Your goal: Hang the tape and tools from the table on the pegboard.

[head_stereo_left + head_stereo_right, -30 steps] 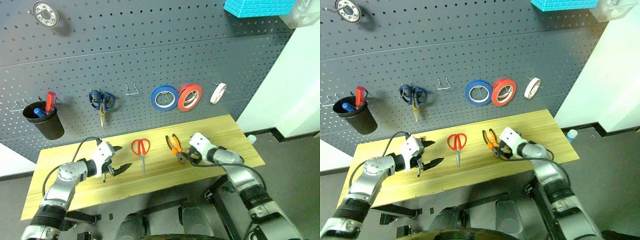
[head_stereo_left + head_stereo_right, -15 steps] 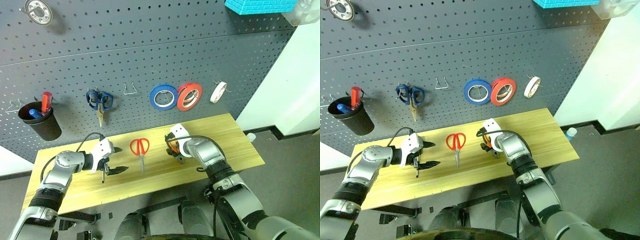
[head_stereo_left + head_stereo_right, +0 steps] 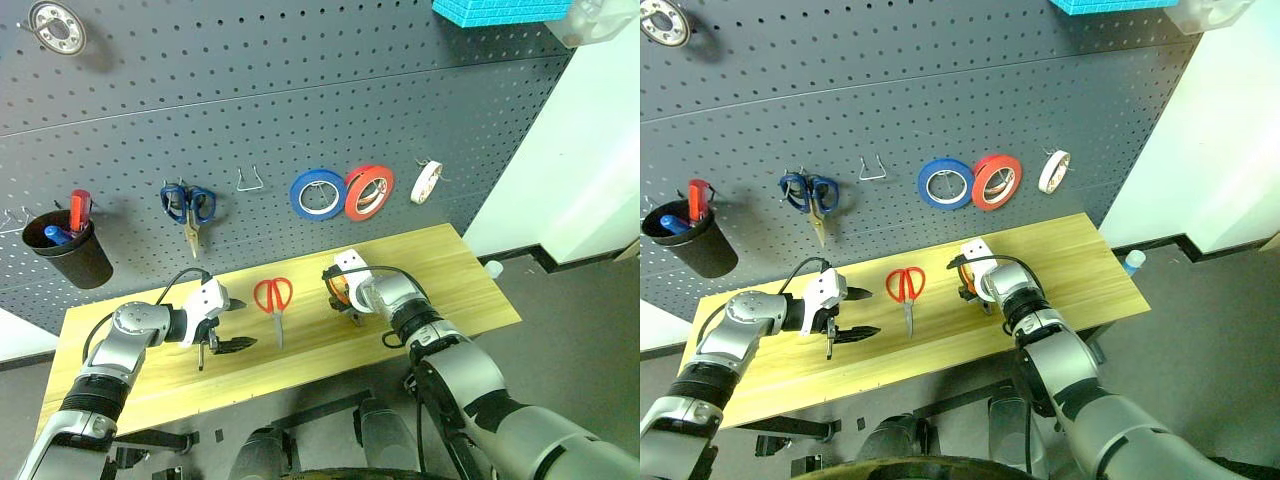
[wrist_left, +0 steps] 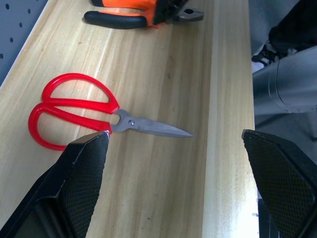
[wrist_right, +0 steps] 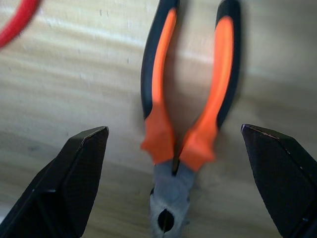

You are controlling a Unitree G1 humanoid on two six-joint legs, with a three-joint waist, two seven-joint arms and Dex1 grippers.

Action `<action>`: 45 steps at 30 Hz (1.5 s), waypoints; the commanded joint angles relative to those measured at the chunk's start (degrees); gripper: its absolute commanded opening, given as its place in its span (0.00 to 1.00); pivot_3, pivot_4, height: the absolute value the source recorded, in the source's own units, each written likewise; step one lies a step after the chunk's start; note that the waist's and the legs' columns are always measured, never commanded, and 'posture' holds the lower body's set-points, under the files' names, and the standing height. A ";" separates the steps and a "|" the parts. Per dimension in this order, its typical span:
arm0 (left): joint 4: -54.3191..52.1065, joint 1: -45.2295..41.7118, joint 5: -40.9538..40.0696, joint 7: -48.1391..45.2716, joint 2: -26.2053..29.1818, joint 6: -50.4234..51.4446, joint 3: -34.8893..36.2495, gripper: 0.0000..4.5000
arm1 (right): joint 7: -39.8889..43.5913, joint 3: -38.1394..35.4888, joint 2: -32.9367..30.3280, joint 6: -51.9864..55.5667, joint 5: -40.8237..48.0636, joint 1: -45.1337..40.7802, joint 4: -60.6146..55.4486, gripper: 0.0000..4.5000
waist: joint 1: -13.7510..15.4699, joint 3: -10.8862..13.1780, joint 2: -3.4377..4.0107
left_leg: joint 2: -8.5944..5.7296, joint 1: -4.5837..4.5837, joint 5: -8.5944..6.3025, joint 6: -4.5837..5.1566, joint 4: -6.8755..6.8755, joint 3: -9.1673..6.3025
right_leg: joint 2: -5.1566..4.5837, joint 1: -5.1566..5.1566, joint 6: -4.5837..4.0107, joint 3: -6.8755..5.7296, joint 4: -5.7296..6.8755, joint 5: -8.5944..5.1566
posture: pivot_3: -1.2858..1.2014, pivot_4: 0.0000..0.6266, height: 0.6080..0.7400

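While the pliers (image 5: 187,124) lie flat on the desk (image 3: 440,265), the right hand (image 3: 345,297) hangs directly over them, its two fingers spread as wide as they go on either side of the orange-and-black handles and gripping nothing. That arm reaches in from the right, with the wrist bent so the hand tips steeply down. Left of the pliers lie the red scissors (image 3: 272,296), blades pointing toward the desk's near edge. Further left, the left hand (image 3: 230,323) hovers just above the wood, also fully open and empty, tilted a little downward and facing across toward the scissors, which lie ahead of its fingertips. Only bare wood lies just beneath that hand. On the pegboard (image 3: 300,90) behind, the pale tape (image 3: 426,181) hangs from a hook, right of the red roll (image 3: 368,192) and blue roll (image 3: 317,194).
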 commanded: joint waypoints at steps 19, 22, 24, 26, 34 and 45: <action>-4.51 1.91 -2.50 1.26 0.40 1.82 2.83 1.00 | -5.86 -4.55 3.21 -11.12 -0.04 -5.87 13.67 0.91 | -0.50 0.08 0.12 | 0.00 0.01 0.00 0.00 -0.01 -0.04 | 0.02 0.00 0.01 0.00 0.02 -0.01 | 0.47 0.14 1.00; -4.77 2.14 -2.74 1.47 0.61 1.98 2.87 1.00 | -6.50 -4.74 3.22 -11.55 -0.09 -5.76 14.33 0.73 | -0.49 0.09 0.13 | 0.00 0.02 0.00 0.00 0.00 -0.05 | 0.02 0.00 0.01 0.00 0.02 -0.01 | 0.47 0.14 1.00; -4.95 2.32 -2.78 1.51 0.62 2.06 3.03 1.00 | -6.77 -4.93 3.24 -11.85 0.01 -5.72 14.51 0.60 | -0.49 0.09 0.14 | 0.00 0.02 0.00 0.00 0.00 -0.05 | 0.02 0.00 0.01 0.00 0.02 -0.01 | 0.47 0.14 1.00; -5.03 2.49 -2.79 1.57 0.53 2.12 3.26 1.00 | -6.89 -5.03 3.26 -12.00 0.02 -5.72 14.60 0.46 | -0.49 0.09 0.14 | 0.00 0.02 0.00 0.00 0.00 -0.05 | 0.03 0.00 0.01 0.00 0.02 -0.01 | 0.47 0.14 1.00; -6.94 4.66 -3.72 2.90 0.37 1.93 4.34 1.00 | -5.85 -4.82 3.13 -12.22 -0.36 -5.32 13.40 0.46 | -0.49 0.09 0.14 | 0.00 0.02 0.00 0.00 0.00 -0.06 | 0.03 0.01 0.01 0.00 0.02 -0.01 | 0.48 0.15 1.00; -17.03 17.52 -13.20 8.28 -0.18 1.80 17.85 1.00 | 15.59 11.49 -7.48 -27.13 -5.56 16.45 -31.71 0.46 | -0.33 0.44 0.34 | 0.02 -0.13 -0.01 0.00 -0.03 -0.07 | 0.02 -0.11 0.30 0.00 0.00 -0.20 | 0.47 0.16 1.00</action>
